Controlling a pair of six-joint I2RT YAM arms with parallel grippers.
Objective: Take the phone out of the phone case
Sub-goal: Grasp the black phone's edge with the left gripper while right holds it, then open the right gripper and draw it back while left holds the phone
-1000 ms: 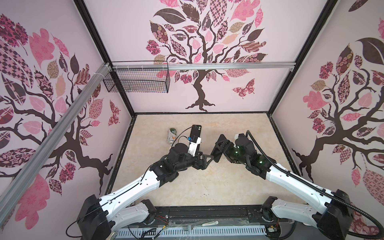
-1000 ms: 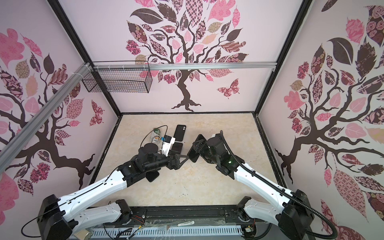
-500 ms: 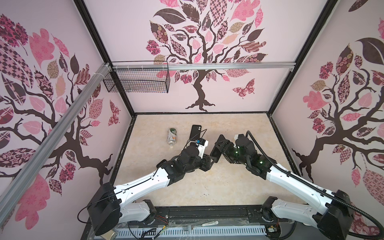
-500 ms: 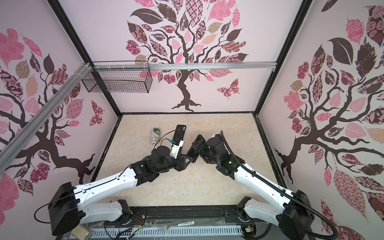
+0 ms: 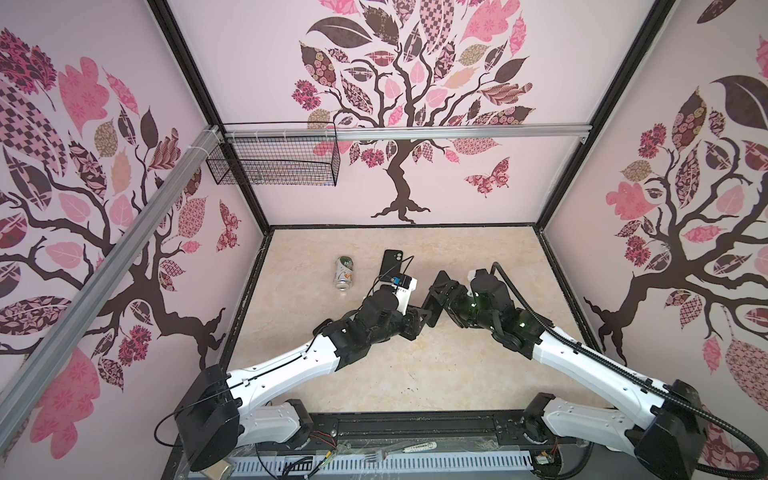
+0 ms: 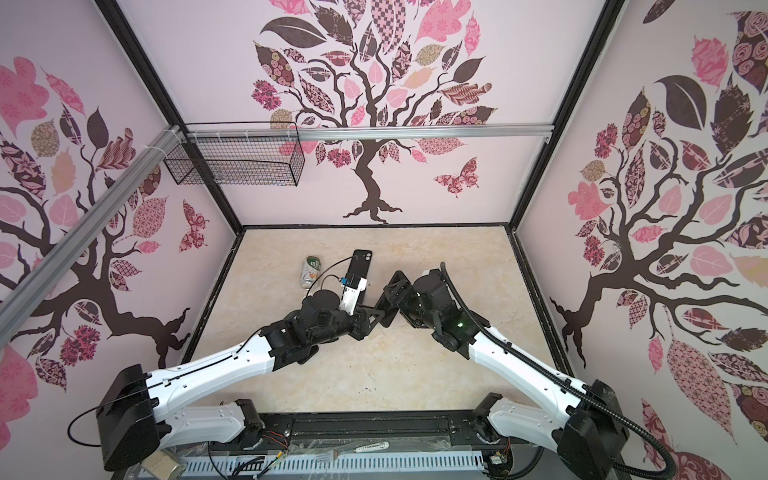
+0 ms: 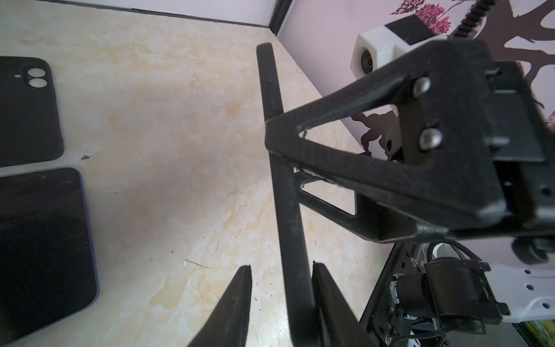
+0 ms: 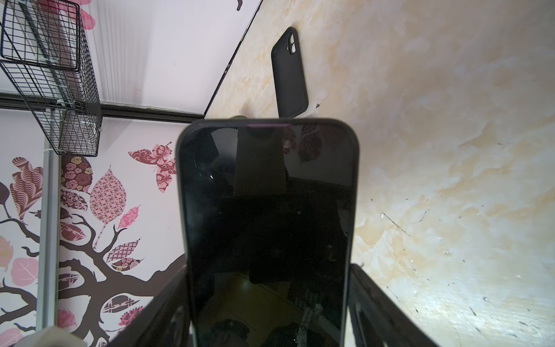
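On the pale marble-patterned desk [image 5: 457, 374], a green-and-white drink can [image 5: 344, 272] lay on its side toward the far-left corner. Just right of it lay a matte black phone case [image 5: 390, 262], flat, with the pale desk showing through its camera cut-outs. In the left wrist view a glossy dark slab with a blue rim [image 7: 45, 249] lay flat near that case, not touching it. Near the desk's middle the left gripper [image 7: 282, 265] straddled one end of a black-cased phone [image 7: 285, 210] seen edge-on. One finger [image 7: 327, 294] lay against the phone, and the other stood off with a gap, so the jaws were spread. The right gripper [image 8: 270, 266] pinched the same phone across its width, its dark screen facing that arm's wrist camera.
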